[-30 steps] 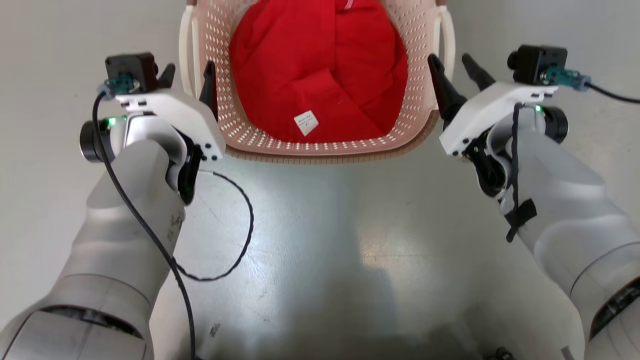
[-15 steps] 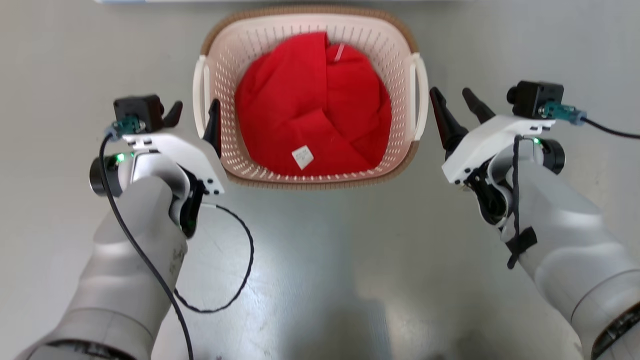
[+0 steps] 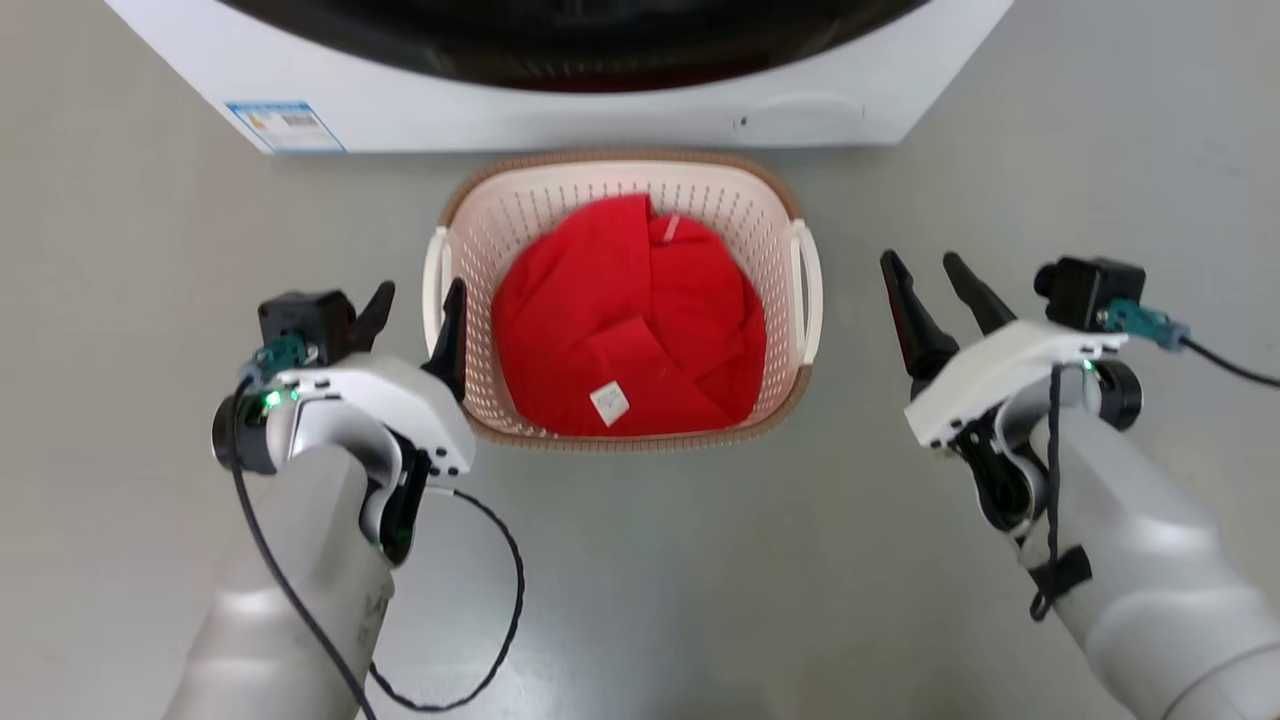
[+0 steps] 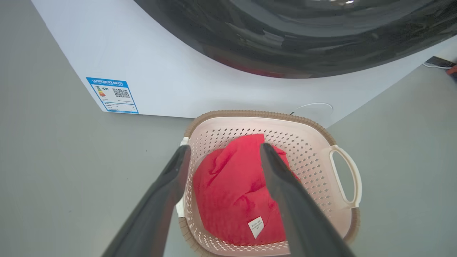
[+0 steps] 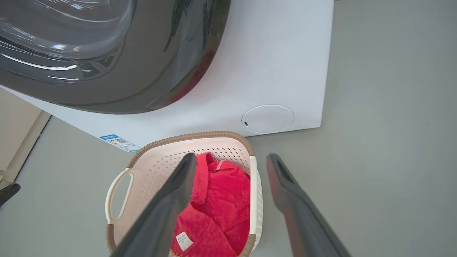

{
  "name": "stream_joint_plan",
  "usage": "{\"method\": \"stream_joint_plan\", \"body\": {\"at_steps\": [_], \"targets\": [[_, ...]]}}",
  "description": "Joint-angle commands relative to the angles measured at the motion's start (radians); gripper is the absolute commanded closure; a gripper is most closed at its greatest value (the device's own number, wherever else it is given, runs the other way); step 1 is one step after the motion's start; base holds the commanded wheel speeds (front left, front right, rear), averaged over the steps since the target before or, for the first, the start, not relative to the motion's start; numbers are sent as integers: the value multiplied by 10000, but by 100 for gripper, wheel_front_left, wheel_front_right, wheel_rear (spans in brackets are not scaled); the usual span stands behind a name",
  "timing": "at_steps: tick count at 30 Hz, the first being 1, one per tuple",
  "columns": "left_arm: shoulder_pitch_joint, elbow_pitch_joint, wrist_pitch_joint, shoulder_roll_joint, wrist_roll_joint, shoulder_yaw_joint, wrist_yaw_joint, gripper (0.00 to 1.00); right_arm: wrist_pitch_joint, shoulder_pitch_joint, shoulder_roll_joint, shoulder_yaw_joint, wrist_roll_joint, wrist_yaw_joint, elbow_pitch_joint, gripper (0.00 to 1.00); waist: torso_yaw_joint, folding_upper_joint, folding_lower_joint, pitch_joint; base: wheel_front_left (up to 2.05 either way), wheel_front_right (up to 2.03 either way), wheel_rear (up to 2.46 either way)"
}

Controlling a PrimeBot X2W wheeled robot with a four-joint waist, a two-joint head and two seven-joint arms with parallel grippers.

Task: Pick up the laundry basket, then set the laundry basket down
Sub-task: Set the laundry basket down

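Head view, basket: the laundry basket [image 3: 470, 215] stands on the grey floor [image 3: 700, 560], its far brown rim close against a white washing machine [image 3: 560, 100]. Whether they touch is unclear.
Head view, contents: a red cloth [image 3: 630, 310] with a small white tag [image 3: 608, 403] hides the basket's bottom.
Head view, cut off: the machine's dark door is cropped by the top edge, and both forearms run off the bottom edge.
Head view, left claw: the left claw [image 3: 421, 290] is released and empty. One finger is outside the basket's left handle and the other crosses its left rim, hiding part of the handle. Contact cannot be made out.
Head view, right claw: the right claw [image 3: 918, 262] is released and empty, beside the right handle with bare floor between.
Head view, open room: there is bare floor left, right and nearer than the basket. The machine closes the far side.
Left wrist view: the spread fingers straddle the basket's left wall and hide part of its left handle. The bottom edge cuts the near rim. The print on the blue sticker [image 4: 112, 94] is too small to read.
Right wrist view: one finger crosses in front of the basket and the other lies over bare floor. The bottom edge cuts the basket's near end.
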Motion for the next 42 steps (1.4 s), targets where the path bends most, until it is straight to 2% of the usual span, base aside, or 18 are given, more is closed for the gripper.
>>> {"method": "stream_joint_plan", "body": {"at_steps": [1, 11, 17, 42], "targets": [[295, -317, -61, 282, 162, 338, 69, 0, -107, 507, 21, -66, -235, 71, -272, 0, 20, 0, 0, -313, 0, 0, 0], [1859, -1973, -61, 76, 942, 1116, 60, 0, -107, 2225, 196, -1825, -2172, 71, -1766, 0, 93, 0, 0, -1553, 0, 0, 0], [2633, -2742, -61, -109, 1271, 1452, -4, 0, -107, 3151, 327, -2472, -2904, 71, -2617, 0, 123, 0, 0, -2312, 0, 0, 0], [5079, -4820, -61, -429, 1661, 2234, 1, 0, -107, 5533, 555, -3753, -4118, 71, -4691, 0, 27, 0, 0, -4391, 0, 0, 0]]}}
